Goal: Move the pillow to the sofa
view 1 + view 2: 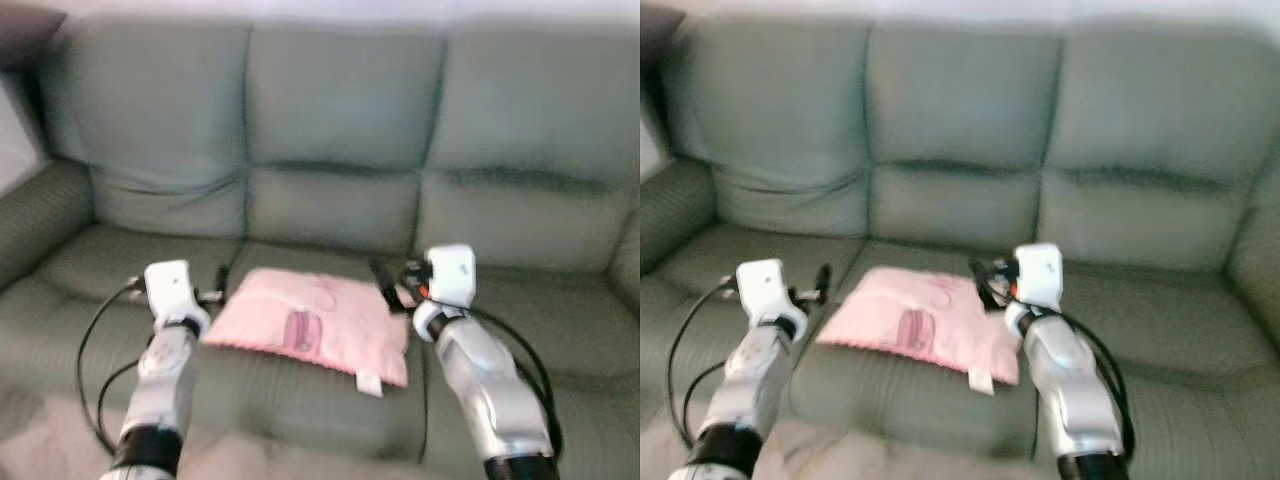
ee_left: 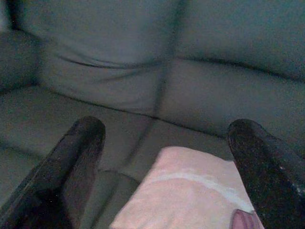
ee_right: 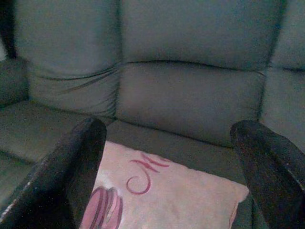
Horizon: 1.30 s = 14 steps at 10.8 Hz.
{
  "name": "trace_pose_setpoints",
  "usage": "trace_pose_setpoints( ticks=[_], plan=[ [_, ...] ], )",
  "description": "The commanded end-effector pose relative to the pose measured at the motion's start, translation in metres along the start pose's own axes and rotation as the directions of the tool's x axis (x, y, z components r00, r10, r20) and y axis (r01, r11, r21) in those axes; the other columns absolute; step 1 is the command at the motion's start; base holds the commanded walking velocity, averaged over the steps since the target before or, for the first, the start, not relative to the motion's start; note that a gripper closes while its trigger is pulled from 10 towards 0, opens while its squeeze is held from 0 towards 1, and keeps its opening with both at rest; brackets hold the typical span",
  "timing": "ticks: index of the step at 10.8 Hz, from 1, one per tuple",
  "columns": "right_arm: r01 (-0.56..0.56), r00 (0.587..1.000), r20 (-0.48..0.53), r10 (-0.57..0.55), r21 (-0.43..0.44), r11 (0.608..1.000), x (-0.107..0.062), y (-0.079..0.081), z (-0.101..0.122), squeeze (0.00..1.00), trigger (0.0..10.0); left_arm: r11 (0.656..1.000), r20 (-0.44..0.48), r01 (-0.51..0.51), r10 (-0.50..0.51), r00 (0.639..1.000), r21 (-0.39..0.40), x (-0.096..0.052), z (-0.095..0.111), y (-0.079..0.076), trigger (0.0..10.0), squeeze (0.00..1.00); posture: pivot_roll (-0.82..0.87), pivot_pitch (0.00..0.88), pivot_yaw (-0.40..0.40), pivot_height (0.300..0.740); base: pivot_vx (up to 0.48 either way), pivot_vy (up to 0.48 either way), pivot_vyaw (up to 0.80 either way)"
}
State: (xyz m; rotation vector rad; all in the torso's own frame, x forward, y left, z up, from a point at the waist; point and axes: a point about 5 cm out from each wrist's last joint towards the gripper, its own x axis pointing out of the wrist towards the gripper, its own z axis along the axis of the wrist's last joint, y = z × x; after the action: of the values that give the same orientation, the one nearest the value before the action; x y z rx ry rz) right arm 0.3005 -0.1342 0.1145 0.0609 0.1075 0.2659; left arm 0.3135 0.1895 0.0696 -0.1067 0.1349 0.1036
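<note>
A pink pillow (image 1: 310, 325) with a dark red print lies flat on the middle seat cushion of the grey-green sofa (image 1: 340, 110). My left gripper (image 1: 215, 293) hovers open at the pillow's left edge. My right gripper (image 1: 390, 282) hovers open at its right far corner. In the left wrist view the pillow (image 2: 190, 195) lies below and between the spread fingers (image 2: 71, 162). The right wrist view looks over the pillow (image 3: 162, 191) toward the sofa back, with the black fingers (image 3: 71, 167) wide apart. Neither gripper holds anything.
The sofa's left armrest (image 1: 35, 215) rises at the left. Back cushions (image 1: 520, 120) stand behind the pillow. Bare seat cushions (image 1: 560, 330) lie to either side. Black cables (image 1: 90, 350) loop from my left arm.
</note>
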Motion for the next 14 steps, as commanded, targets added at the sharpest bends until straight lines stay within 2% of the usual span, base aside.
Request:
trace_pose_setpoints(
  ticks=[1,3,6,14],
  plan=[
    [-0.015,1.0,0.005,0.015,0.003,1.0,0.0,0.003,0.002,0.0,10.0,1.0,-0.025,-0.009,0.009,1.0,-0.001,-0.003,-0.006,0.005,10.0,0.0,-0.23,0.0,0.037,0.74,-0.322,0.0,0.0],
    [-0.012,1.0,0.01,0.012,0.007,1.0,0.0,0.002,0.004,0.0,10.0,1.0,-0.025,-0.006,0.006,1.0,-0.001,-0.003,-0.006,0.005,10.0,0.0,-0.23,0.0,0.039,0.74,-0.304,0.0,0.0],
    [-0.013,1.0,0.022,0.012,0.007,1.0,0.001,0.001,0.007,0.0,10.0,1.0,-0.02,-0.008,0.008,1.0,0.002,-0.003,-0.005,0.005,10.0,0.0,-0.22,0.0,0.038,0.74,0.0,0.0,0.0],
    [-0.085,0.996,0.019,0.085,-0.029,0.996,0.001,0.012,0.005,0.0,10.0,0.999,-0.012,-0.025,0.025,1.0,0.031,-0.001,-0.004,0.004,10.0,0.0,-0.23,0.0,0.034,0.74,0.0,0.0,0.8]
  ],
)
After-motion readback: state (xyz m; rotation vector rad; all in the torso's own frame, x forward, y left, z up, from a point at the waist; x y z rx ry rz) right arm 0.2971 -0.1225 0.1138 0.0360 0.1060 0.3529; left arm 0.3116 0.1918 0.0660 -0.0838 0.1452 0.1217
